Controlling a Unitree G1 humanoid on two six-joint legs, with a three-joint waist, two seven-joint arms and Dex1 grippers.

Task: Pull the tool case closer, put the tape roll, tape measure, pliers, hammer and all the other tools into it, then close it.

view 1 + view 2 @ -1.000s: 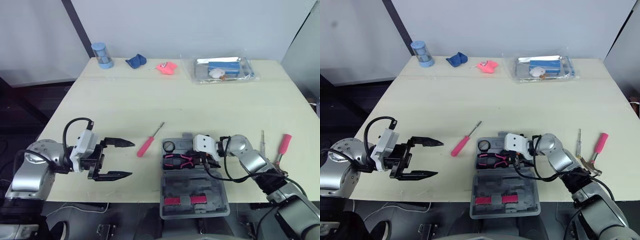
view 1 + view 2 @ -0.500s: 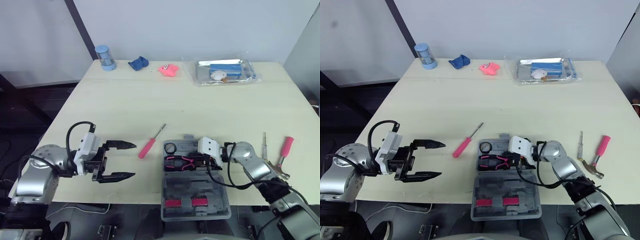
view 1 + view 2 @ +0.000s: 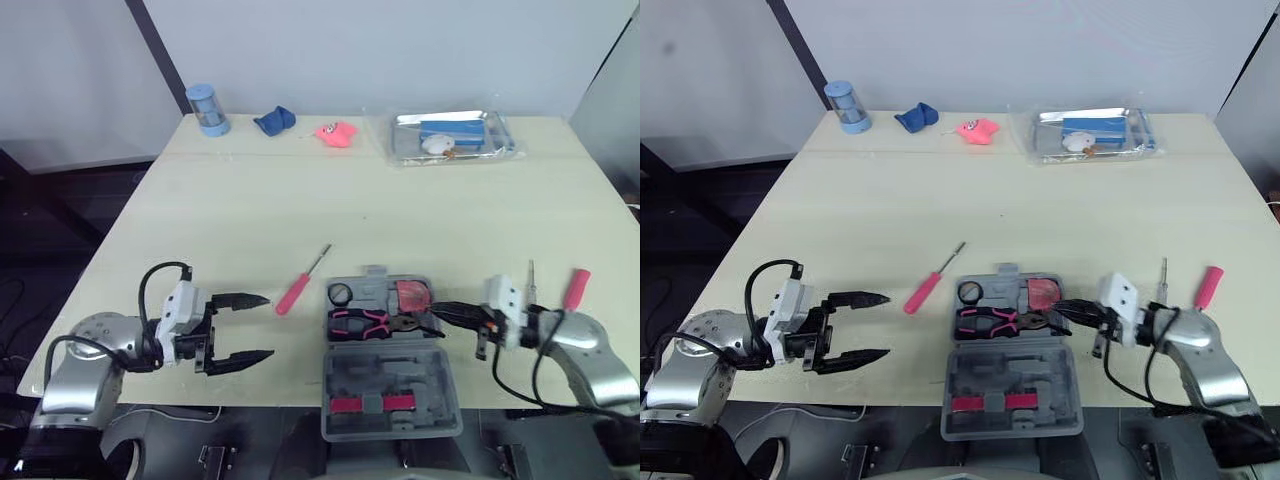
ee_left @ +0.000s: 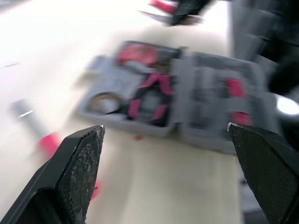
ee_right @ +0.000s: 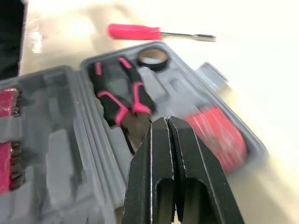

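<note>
Grey tool case (image 3: 390, 375) lies open, holding pink-handled pliers (image 3: 362, 322) and tape roll (image 3: 340, 294).

tool case (image 3: 390, 372) at near edge of desk (image 3: 300, 200) | inside — tape roll (image 3: 340, 294) rear-left, tape measure (image 3: 412, 295) rear-right, pliers (image 3: 358, 322) before them | screwdriver (image 3: 297, 289) just left of case | hammer (image 3: 574, 288) well right of case — thin tool (image 3: 529, 274) on its left
</note>
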